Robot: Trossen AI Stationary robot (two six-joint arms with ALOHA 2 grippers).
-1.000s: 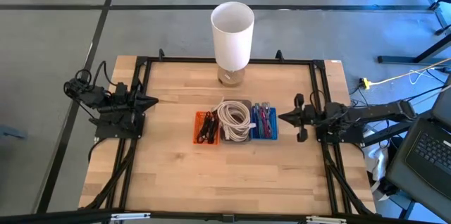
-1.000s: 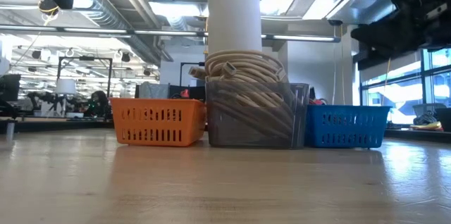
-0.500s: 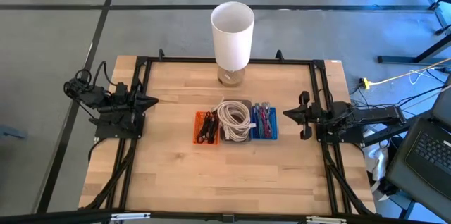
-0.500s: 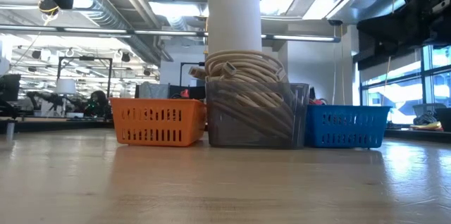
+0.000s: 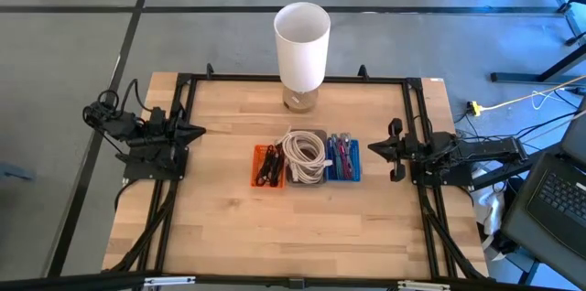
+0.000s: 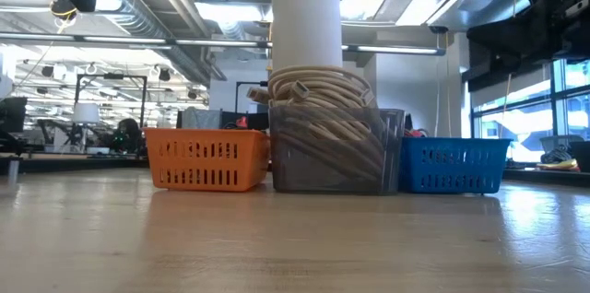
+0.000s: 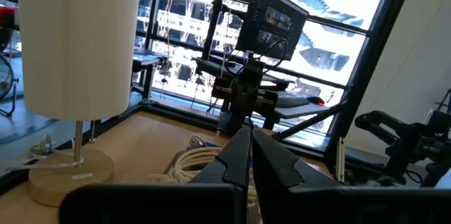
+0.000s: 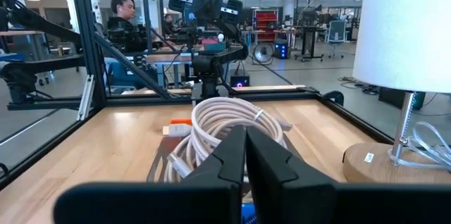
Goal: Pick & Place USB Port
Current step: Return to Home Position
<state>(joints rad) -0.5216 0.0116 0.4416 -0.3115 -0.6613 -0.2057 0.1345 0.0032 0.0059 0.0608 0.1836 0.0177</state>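
The left tool [image 5: 196, 130] and right tool [image 5: 372, 150] hover at opposite sides of the wooden tabletop [image 5: 229, 227], each with its fingers pressed together and holding nothing. Three bins stand in a row between them. The orange bin [image 5: 267, 167] is nearest the left tool. The grey bin [image 5: 306, 177] in the middle holds a coiled beige cable [image 5: 304, 152]. The blue bin [image 5: 344, 159] is nearest the right tool.

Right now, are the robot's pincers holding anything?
No, nothing. The left pincer and the right pincer are both shut and empty, one at each side of the table.
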